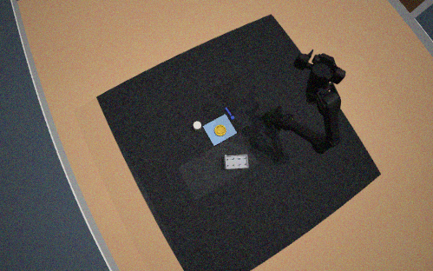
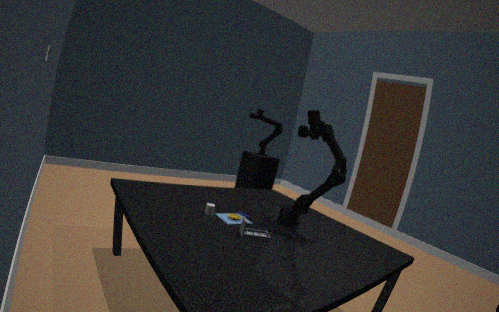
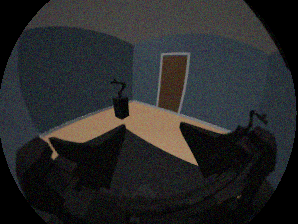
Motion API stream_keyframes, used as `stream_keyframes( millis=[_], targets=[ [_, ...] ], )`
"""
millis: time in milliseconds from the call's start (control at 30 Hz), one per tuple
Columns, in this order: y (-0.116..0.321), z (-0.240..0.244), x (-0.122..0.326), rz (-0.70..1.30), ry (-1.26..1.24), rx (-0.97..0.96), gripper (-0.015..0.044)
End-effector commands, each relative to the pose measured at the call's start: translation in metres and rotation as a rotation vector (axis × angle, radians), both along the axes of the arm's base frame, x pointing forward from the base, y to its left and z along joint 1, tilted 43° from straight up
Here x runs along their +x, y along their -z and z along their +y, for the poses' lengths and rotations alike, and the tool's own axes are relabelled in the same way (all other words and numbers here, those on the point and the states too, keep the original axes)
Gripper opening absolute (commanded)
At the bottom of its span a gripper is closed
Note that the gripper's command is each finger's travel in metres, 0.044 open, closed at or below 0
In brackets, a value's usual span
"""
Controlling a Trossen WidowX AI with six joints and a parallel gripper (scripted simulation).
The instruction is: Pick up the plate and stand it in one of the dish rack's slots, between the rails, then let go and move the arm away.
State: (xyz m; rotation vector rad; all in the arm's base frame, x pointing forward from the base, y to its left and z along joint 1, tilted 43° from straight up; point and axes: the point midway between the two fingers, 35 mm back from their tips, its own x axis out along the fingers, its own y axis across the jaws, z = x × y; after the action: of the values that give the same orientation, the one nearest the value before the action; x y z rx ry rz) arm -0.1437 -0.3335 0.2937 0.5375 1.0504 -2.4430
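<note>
A small round yellow plate (image 1: 220, 130) (image 2: 234, 217) lies flat on a light blue mat (image 1: 213, 140) (image 2: 223, 218). A small pale grey dish rack (image 1: 236, 161) (image 2: 257, 233) stands apart from the mat; it shows short pegs in rows and a taller piece at one end. No plate is in the rack. My gripper (image 3: 153, 125) is open, with nothing between its fingers in the wrist view. The arm holds it high above the table, well away from plate and rack. The wrist view shows neither plate nor rack.
A white cup (image 1: 197, 125) (image 2: 210, 209) stands beside the mat. A thin blue utensil (image 1: 229, 113) lies by the mat's edge on the other side. All stand on the black table (image 1: 149, 109) (image 2: 172, 225). Another arm on a black stand (image 2: 257, 170) (image 3: 121, 107) is beyond the table.
</note>
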Motion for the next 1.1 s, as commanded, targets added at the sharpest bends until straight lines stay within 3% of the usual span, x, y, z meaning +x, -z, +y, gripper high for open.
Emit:
stream_keyframes(
  millis=[0, 567, 1067],
  targets=[
    [0.001, -0.001, 0.001, -0.002, -0.004, 0.003, 0.0400],
    [0.071, -0.041, 0.084, -0.190, -0.387, 0.345, 0.0400],
    [0.132, -0.044, 0.173, -0.381, -0.739, 0.660, 0.0400]
  ],
)
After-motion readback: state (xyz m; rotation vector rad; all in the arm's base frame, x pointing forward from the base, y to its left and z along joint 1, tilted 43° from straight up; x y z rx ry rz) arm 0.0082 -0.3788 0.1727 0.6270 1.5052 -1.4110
